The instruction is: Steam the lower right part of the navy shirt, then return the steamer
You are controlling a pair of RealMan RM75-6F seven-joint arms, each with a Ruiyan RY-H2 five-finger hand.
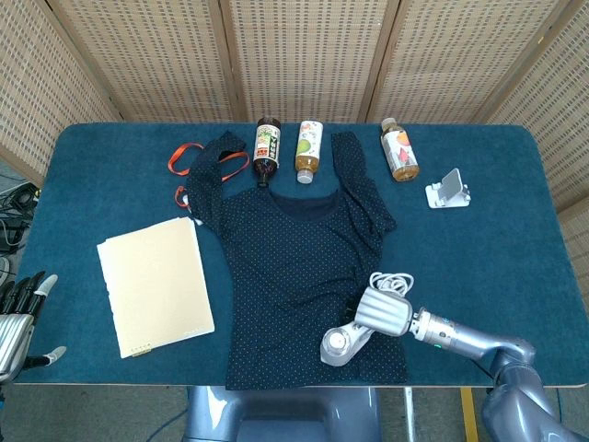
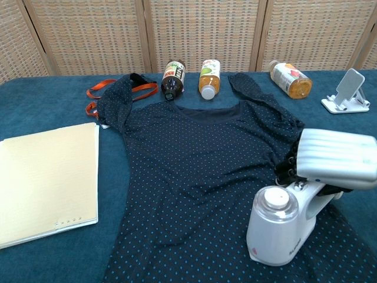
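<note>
The navy dotted shirt (image 1: 304, 267) (image 2: 200, 177) lies flat in the middle of the table, collar toward the bottles. My right hand (image 1: 385, 313) (image 2: 336, 159) grips the handle of the white steamer (image 1: 342, 343) (image 2: 280, 227), which sits over the shirt's lower right part near the hem. Its white cord (image 1: 394, 284) is coiled just behind the hand. My left hand (image 1: 17, 313) hangs off the table's left front corner, fingers apart and holding nothing.
A cream notebook (image 1: 155, 284) (image 2: 44, 180) lies left of the shirt. Three bottles (image 1: 309, 150) (image 2: 209, 76) lie beyond the collar, with an orange strap (image 1: 184, 158) at the left sleeve and a white phone stand (image 1: 448, 191) (image 2: 346, 91) at the right.
</note>
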